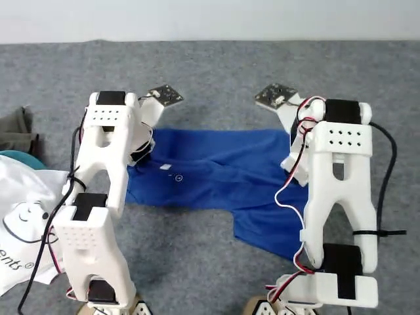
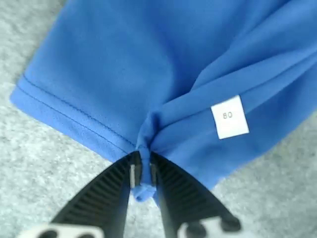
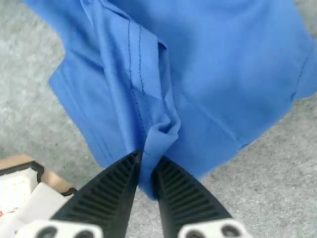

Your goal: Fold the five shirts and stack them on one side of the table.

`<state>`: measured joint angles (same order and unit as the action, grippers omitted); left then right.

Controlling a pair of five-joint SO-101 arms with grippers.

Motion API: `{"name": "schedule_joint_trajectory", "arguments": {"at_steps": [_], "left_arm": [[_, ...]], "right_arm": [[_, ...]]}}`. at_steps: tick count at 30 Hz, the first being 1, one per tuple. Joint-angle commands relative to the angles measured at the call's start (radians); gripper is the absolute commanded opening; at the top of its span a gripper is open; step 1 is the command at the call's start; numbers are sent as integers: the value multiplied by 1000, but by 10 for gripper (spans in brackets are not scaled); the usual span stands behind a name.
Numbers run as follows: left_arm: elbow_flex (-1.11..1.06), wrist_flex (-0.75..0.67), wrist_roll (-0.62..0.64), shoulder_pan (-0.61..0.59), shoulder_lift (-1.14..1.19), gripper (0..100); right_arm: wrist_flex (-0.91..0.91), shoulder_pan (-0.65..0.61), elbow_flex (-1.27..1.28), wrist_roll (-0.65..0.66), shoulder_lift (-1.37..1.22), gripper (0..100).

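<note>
The blue shirt point(image 1: 216, 170) lay spread mid-bench point(image 1: 216, 72), between both arms. The left hand point(image 2: 142, 171) was clamped on a bunched fold at its left edge, near the size tag point(image 2: 229, 116). The right hand point(image 3: 147, 161) was pinching a fold at the right edge. A white shirt point(image 1: 26, 216) sat near left.

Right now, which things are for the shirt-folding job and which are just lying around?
For the job: blue shirt, pinched by the left fingers and right fingers.
Just lying about: white printed shirt, teal cloth, olive cloth, grey table cover.
</note>
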<state>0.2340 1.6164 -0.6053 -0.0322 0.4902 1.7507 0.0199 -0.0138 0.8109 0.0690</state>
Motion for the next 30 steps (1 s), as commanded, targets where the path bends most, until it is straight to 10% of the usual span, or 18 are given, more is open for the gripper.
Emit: {"name": "schedule_joint_trajectory", "arguments": {"at_steps": [1, 8, 30], "left_arm": [[42, 23, -12, -2, -15, 8], [44, 95, -11, -3, -17, 85], [41, 120, -106, -121, -279, 83]], "right_arm": [[44, 18, -6, 17, 56, 13], [47, 59, 91, 21, 97, 210], [15, 97, 377, 265, 461, 72]]}}
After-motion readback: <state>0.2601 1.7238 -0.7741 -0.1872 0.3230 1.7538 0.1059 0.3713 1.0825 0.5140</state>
